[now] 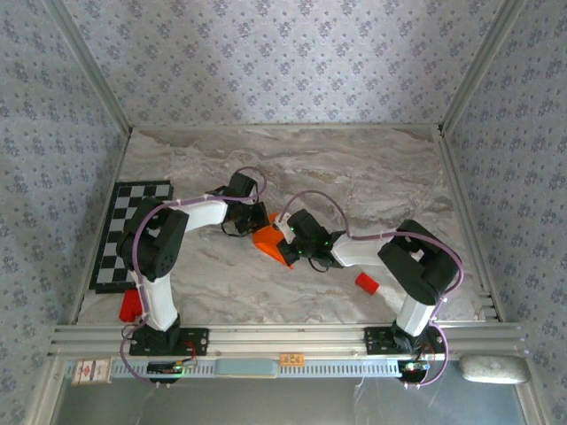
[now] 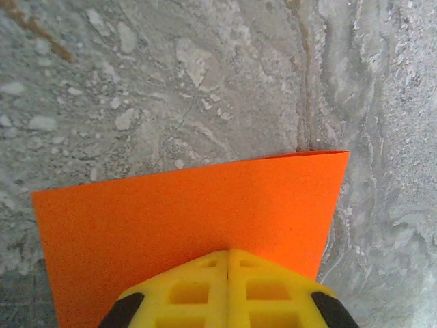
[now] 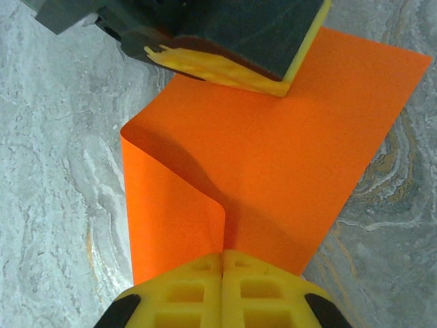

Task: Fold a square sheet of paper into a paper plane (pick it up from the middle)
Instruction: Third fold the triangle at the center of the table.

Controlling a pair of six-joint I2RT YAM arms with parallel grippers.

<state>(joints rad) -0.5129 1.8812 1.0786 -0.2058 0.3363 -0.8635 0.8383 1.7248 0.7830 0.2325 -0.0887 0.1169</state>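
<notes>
Right wrist: left claw (image 2: 227,251) and right claw (image 3: 223,254) clamp opposite ends of the square sheet of paper (image 3: 287,157).

Bright orange square sheet of paper (image 1: 268,241), grey marbled table (image 1: 354,168), black-and-white checkerboard mat (image 1: 111,254), red block (image 1: 366,283)

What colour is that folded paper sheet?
The thin folded paper sheet is bright orange, clearest in right wrist view.
</notes>
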